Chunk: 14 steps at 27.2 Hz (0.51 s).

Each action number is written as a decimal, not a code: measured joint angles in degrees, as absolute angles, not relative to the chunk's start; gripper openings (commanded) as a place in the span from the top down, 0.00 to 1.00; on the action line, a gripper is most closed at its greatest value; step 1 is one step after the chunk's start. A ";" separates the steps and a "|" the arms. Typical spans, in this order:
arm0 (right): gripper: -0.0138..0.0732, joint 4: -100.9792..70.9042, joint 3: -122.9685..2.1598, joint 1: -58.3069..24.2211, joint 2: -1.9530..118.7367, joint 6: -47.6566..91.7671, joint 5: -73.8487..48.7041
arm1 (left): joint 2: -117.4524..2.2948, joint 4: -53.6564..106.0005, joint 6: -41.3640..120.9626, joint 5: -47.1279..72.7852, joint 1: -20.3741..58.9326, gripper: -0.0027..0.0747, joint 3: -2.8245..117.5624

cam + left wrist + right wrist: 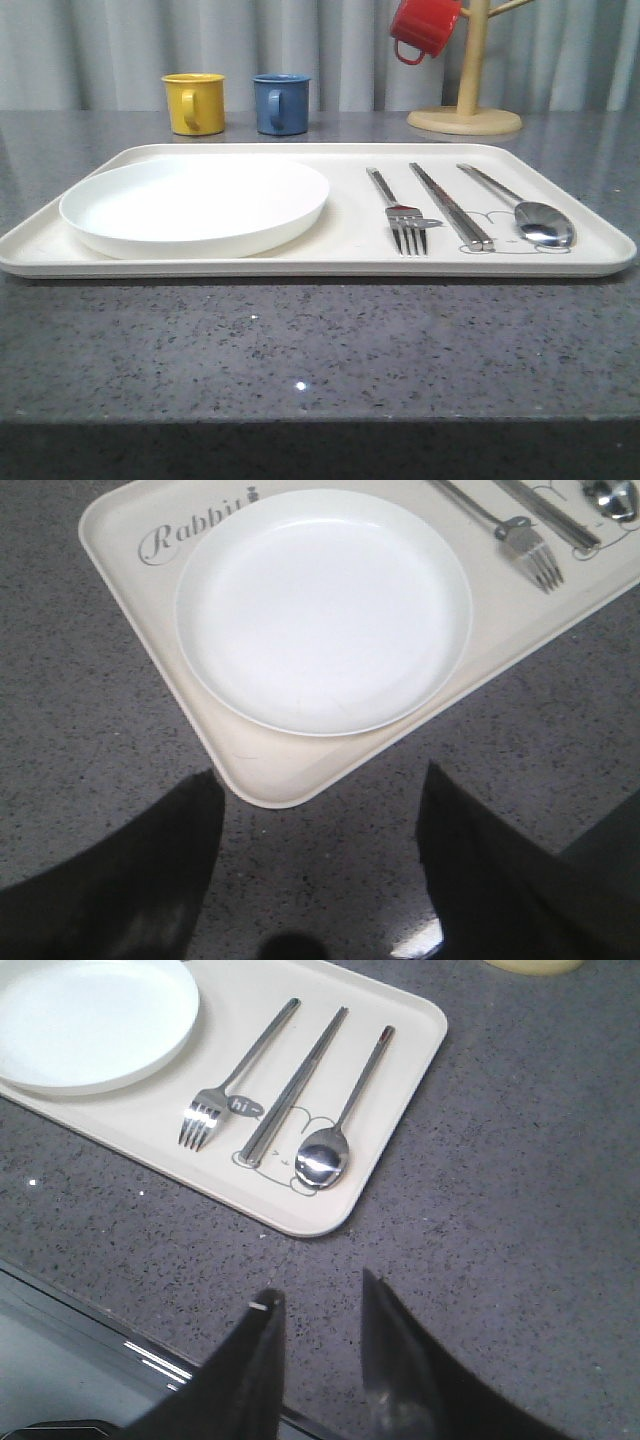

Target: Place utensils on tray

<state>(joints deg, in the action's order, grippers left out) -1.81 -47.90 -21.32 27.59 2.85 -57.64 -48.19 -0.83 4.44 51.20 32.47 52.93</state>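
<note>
Plate (195,205), fork (400,215), chopsticks (450,205) and spoon (530,215) are all sitting on the tray (320,262). Both grippers, left (320,870) and right (320,1350), are hovering off its near corners over bare counter (300,350), jaws apart, holding nothing.

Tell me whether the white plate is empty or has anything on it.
Empty. The white plate lies flat on the tray, its surface bare; the fork, chopsticks and spoon lie beside it.
</note>
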 measured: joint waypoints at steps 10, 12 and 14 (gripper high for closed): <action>0.63 -1.91 -47.90 -21.32 27.59 2.73 -57.34 | -48.19 -1.85 4.44 51.20 32.47 0.44 52.93; 0.68 -1.91 -47.90 -21.32 27.59 2.73 -57.34 | -48.19 -1.85 4.44 51.20 32.47 0.50 52.93; 0.75 -1.91 -47.90 -21.32 27.59 2.73 -57.34 | -48.19 -1.85 4.44 51.20 32.47 0.58 52.93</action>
<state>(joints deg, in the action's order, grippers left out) -1.91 -47.90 -21.32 27.59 2.73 -57.34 -48.19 -1.85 4.44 51.20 32.47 52.93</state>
